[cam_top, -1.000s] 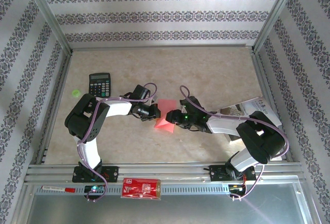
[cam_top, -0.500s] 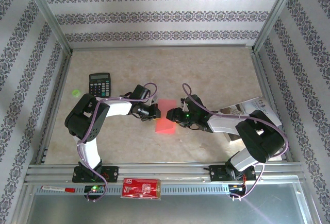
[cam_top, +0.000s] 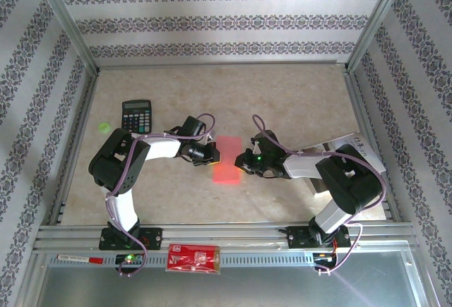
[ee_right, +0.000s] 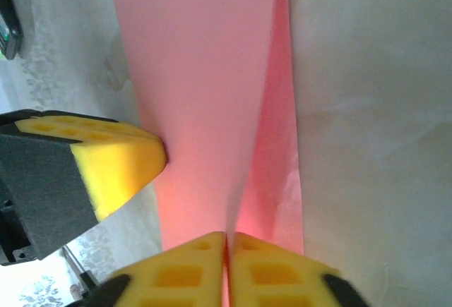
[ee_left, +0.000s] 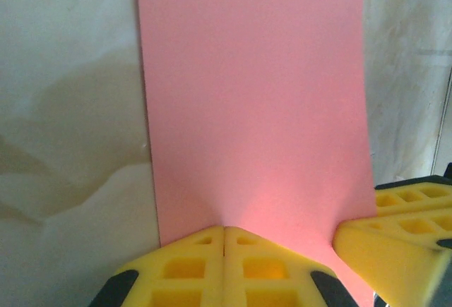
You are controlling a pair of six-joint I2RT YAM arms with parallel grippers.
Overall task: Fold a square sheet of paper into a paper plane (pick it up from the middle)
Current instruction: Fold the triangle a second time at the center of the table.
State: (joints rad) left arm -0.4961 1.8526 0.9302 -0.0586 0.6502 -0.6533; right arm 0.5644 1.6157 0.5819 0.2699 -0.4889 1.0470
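Observation:
The square sheet of paper (cam_top: 227,160) is pink-red and lies folded into an upright rectangle at the table's middle, between my two grippers. My left gripper (cam_top: 214,154) is shut on its left edge, and in the left wrist view the yellow fingertips (ee_left: 212,240) meet on the sheet (ee_left: 254,95). My right gripper (cam_top: 242,160) is shut on the right edge. In the right wrist view its jaws pinch the raised upper layer (ee_right: 205,74), and the lower layer (ee_right: 279,145) lies flat on the table. The paper plane is out of view.
A black calculator (cam_top: 136,116) lies at the back left, with a small green spot (cam_top: 104,127) beside it. A white printed leaflet (cam_top: 342,146) lies under the right arm. A red printed packet (cam_top: 193,257) rests on the front rail.
My right gripper has closed on the sheet's right edge. The sheet, skewed a second ago, now lies as a straight rectangle. The left gripper has stayed shut in place.

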